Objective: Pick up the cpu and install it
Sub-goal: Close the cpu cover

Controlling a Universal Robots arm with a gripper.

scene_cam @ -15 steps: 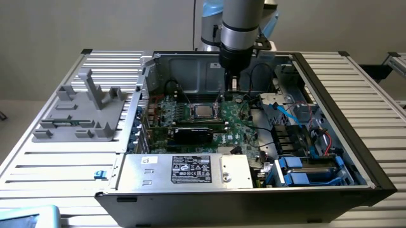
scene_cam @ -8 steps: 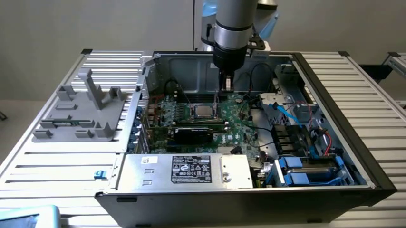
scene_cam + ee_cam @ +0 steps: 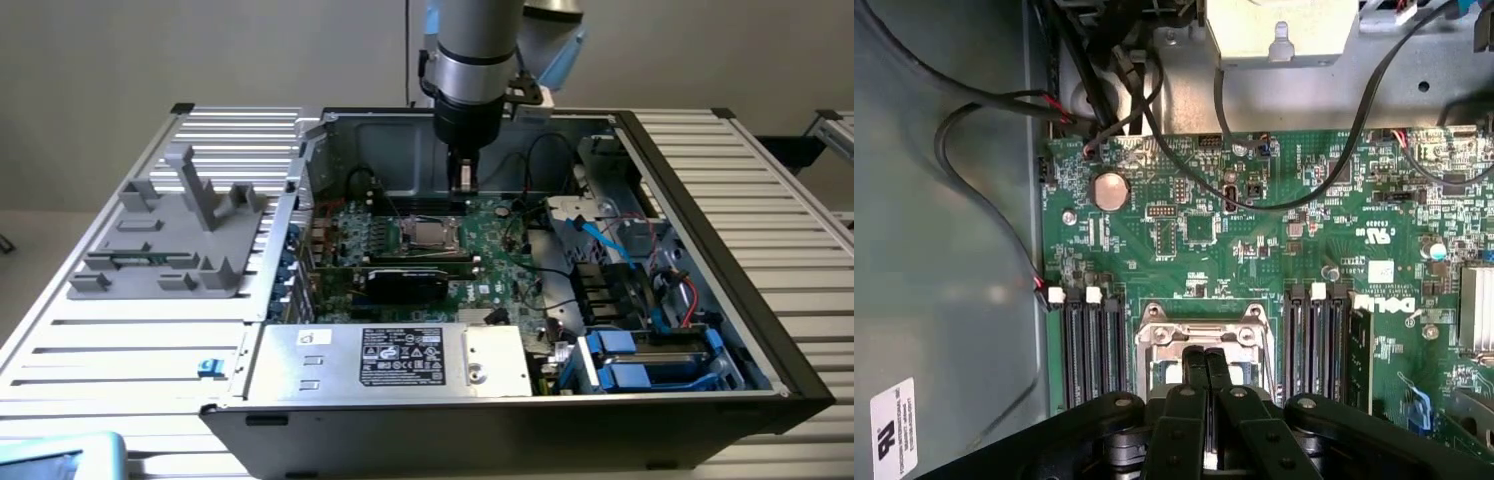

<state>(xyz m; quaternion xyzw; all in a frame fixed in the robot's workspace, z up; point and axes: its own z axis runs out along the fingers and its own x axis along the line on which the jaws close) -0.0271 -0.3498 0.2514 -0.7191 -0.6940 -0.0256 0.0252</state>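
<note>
Cpu (image 3: 430,235) already sits in the motherboard socket (image 3: 1154,340), silver top up, so the pick and place look done; can't tell whether the frame is latched. Gripper (image 3: 462,185) hangs inside the computer case (image 3: 694,300), above the socket and clear of the chip. Jaws are narrow, nearly together, nothing visible between them.
</note>
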